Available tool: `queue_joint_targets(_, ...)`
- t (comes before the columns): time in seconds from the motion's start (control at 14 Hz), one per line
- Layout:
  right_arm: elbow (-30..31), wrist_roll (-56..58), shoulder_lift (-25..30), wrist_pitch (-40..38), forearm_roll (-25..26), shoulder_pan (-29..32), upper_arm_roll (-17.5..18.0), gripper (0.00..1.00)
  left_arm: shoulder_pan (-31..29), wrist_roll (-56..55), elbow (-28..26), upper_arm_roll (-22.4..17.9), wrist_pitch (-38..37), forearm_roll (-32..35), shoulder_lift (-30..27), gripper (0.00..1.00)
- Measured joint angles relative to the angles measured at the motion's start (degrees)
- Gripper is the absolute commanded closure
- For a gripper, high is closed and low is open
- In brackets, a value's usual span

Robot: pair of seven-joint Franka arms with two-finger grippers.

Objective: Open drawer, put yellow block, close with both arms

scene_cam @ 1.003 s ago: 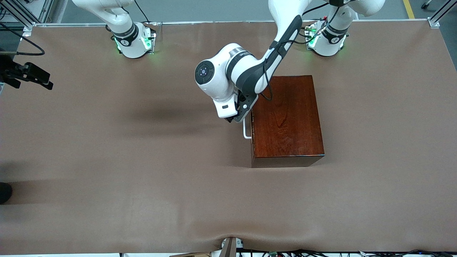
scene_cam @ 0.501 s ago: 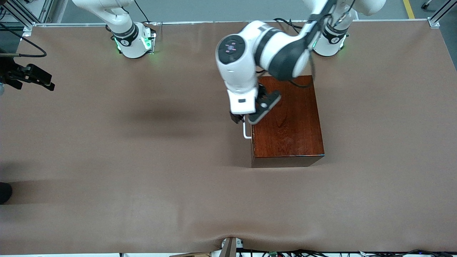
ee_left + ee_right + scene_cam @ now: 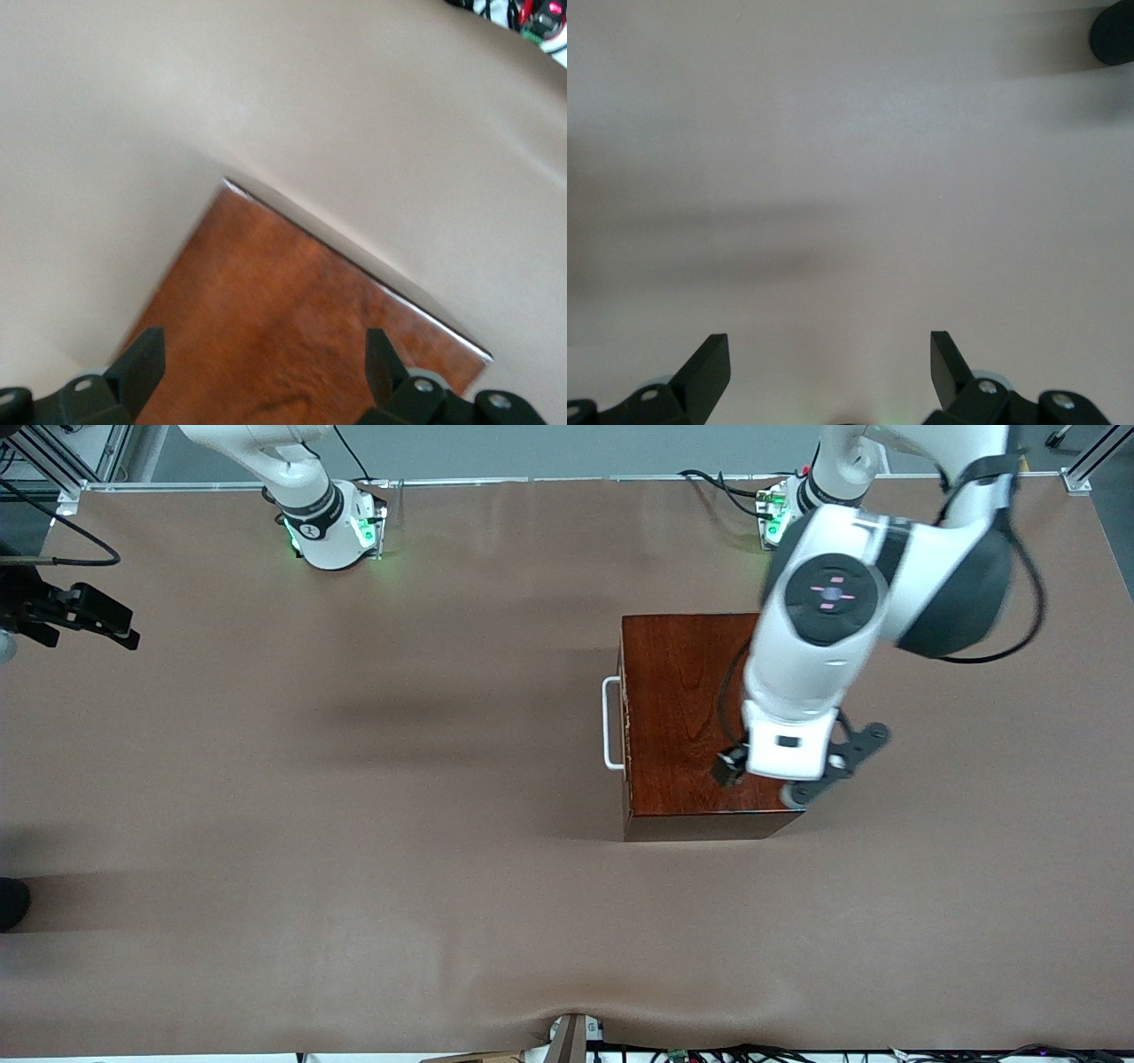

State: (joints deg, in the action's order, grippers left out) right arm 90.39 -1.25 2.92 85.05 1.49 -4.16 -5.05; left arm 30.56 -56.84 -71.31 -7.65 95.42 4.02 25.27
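The drawer sits shut in its box mid-counter; no yellow block is visible, so it may already be inside. The left hand hangs over the box, fingers apart; the right hand waits over bare counter, fingers spread

A glossy dark reddish-brown wooden box with visible grain carries a smooth white bar handle. It sits on a matt brown cloth-like table cover. The white arm casings look like smooth, shiny plastic.
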Motion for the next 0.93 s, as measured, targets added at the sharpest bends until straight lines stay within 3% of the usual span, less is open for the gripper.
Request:
queue_joint_targets(0.57, -0.4, 0.0, 0.0, 0.0, 0.0, 0.0, 0.0, 0.0, -7.8, 18.0, -0.2, 0.5, -3.7, -0.6, -4.4, 0.0)
queue_joint_targets(0.93, -1.0, -0.1, 0.0, 0.0, 0.0, 0.1, -0.1, 0.0, -18.2, 29.4, -4.0, 6.3, -7.7, -1.2, -11.0, 0.0)
